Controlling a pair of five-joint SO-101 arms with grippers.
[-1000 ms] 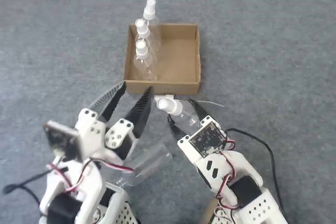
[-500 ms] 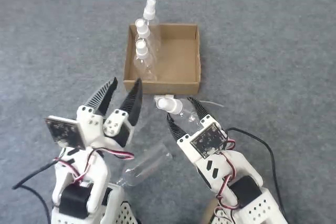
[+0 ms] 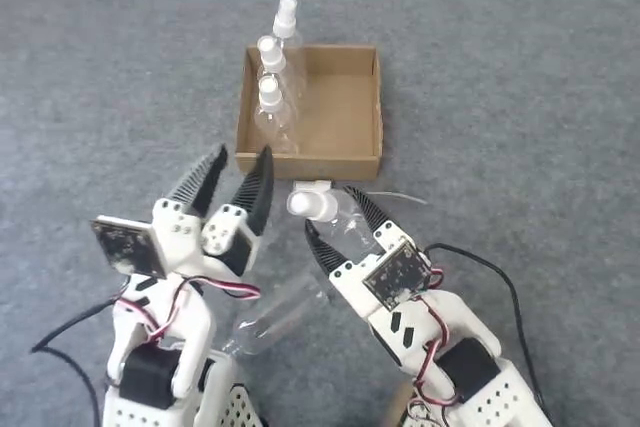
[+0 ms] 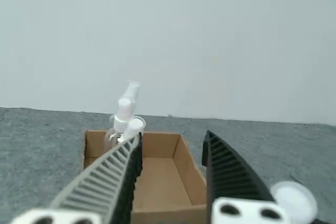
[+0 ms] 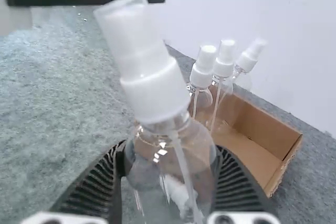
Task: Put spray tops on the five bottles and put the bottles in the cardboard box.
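My right gripper [image 3: 330, 210] is shut on a clear bottle [image 5: 169, 161] that wears a white spray top [image 3: 310, 202], just in front of the cardboard box [image 3: 362, 159]. In the right wrist view the black fingers [image 5: 95, 182] press the bottle's sides and the spray top [image 5: 142, 61] leans toward the camera. Three capped bottles [image 3: 272, 107] stand along the box's left wall. Left of the held bottle, my left gripper [image 3: 243, 154] is open and empty, pointing at the box's front left corner. An uncapped clear bottle [image 3: 285, 312] lies on the carpet between the arms.
Grey carpet [image 3: 520, 97] covers the table. The box's right half [image 3: 345, 112] holds nothing. In the left wrist view the box [image 4: 163, 177] lies straight ahead between the fingers [image 4: 113, 182], with the held bottle's white cap [image 4: 294, 200] off to the side.
The left gripper has edged forward and to the left and its fingers have come down somewhat. The right gripper has shifted the held bottle slightly left.
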